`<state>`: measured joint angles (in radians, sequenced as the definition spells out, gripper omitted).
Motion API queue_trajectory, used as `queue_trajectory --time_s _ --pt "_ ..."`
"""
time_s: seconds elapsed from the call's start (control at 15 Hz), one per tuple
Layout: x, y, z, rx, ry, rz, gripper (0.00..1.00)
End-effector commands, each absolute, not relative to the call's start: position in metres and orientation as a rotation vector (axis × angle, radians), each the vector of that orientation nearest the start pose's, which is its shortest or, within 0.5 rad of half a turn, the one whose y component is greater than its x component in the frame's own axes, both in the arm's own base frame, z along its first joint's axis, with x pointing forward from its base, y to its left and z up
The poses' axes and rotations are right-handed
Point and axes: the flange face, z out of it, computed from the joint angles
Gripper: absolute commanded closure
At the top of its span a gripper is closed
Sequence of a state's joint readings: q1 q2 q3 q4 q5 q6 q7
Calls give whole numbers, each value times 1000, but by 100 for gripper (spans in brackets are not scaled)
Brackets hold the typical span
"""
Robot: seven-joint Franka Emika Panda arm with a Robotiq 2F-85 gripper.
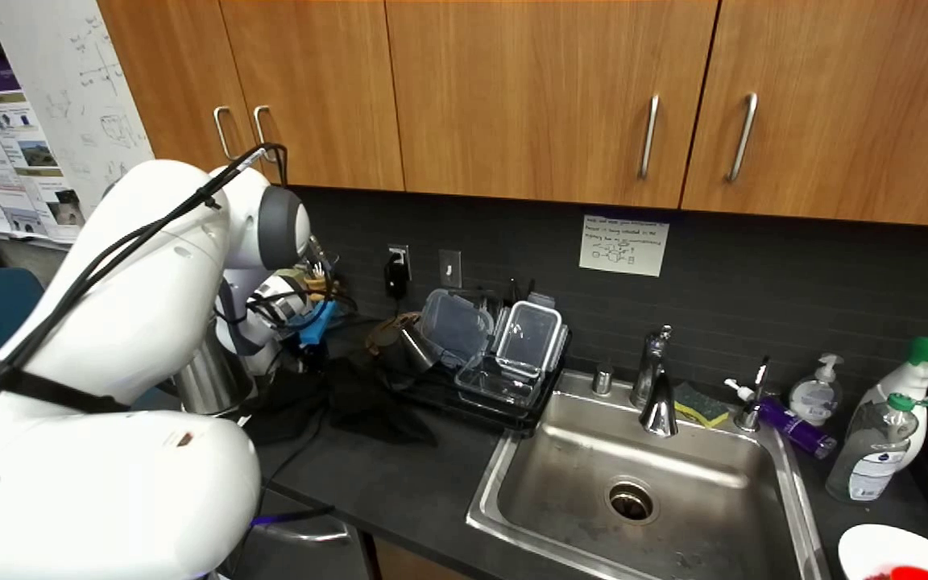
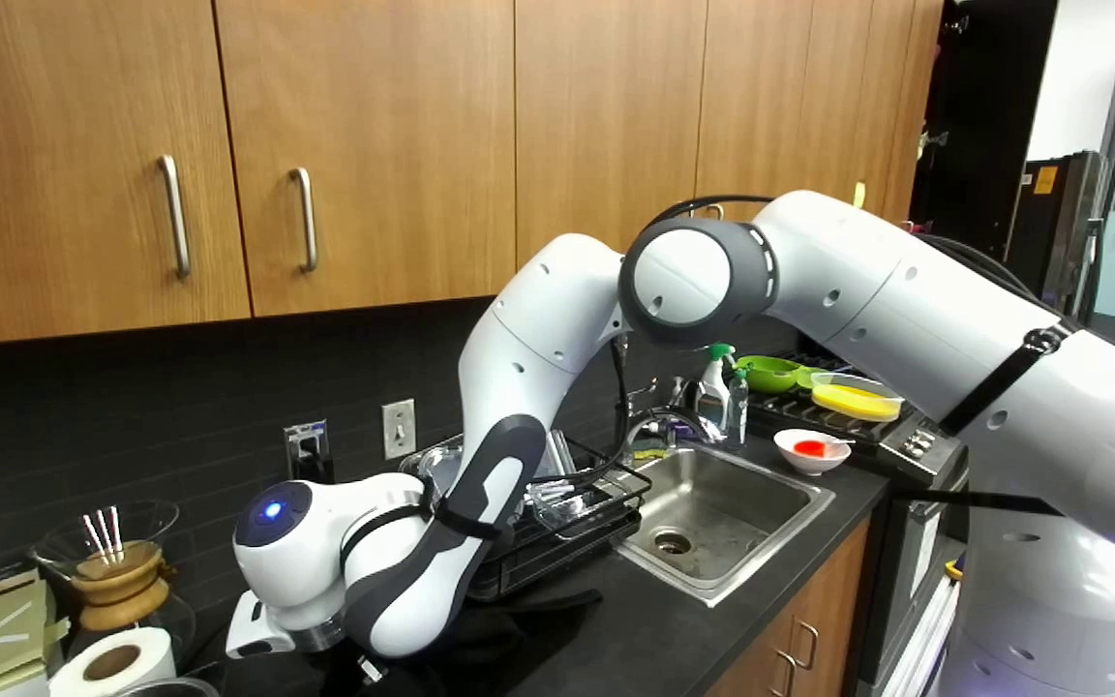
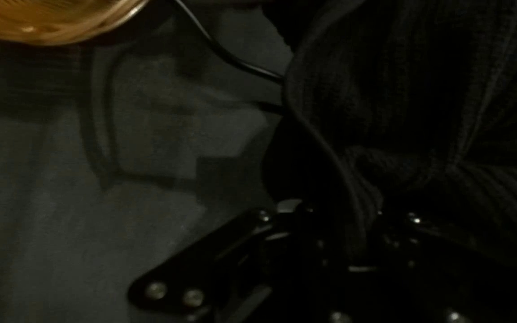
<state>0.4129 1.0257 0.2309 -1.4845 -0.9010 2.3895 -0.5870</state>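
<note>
1. Black metal two-finger gripper [image 3: 343,224] is pinched narrow in the wrist view, with part of a black ribbed cloth [image 3: 424,103] caught between its jaws; whether that part is hem or fold is too dark to tell
2. Toward the left in an exterior view, an upright white paper roll [image 2: 153,658] stands near an hourglass-shaped, wooden-collared glass vessel [image 2: 122,595]
3. Next comes the smooth white robot arm [image 2: 681,276], bent low over the dark grey countertop [image 2: 654,620]
4. Rumpled on that countertop in both exterior views lies the cloth, just beside a black dish rack [image 2: 562,557] bearing clear rectangular plastic containers [image 1: 528,334]; as for progress, the grasp looks made, but the rest of the cloth is neither lifted clear nor spread flat, and the held part is not yet let go
5. Further right sits a square stainless steel sink [image 2: 727,503], with a curved chrome faucet [image 1: 657,395] at its back edge
6. Past the sink stands a round white bowl [image 2: 806,467] with red contents [image 2: 809,448]
</note>
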Motion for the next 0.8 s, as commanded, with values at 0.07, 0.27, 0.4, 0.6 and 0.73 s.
queue_trajectory --time_s 0.07,0.27,0.4,0.6,0.73 --pt "581 398 64 1657 2214 -46 98" --pt "588 400 65 1644 2216 -40 98" --pt "591 402 66 1632 2223 -37 98" --pt "595 404 66 1616 2234 -28 98" --pt "598 406 66 1612 2239 -22 98"
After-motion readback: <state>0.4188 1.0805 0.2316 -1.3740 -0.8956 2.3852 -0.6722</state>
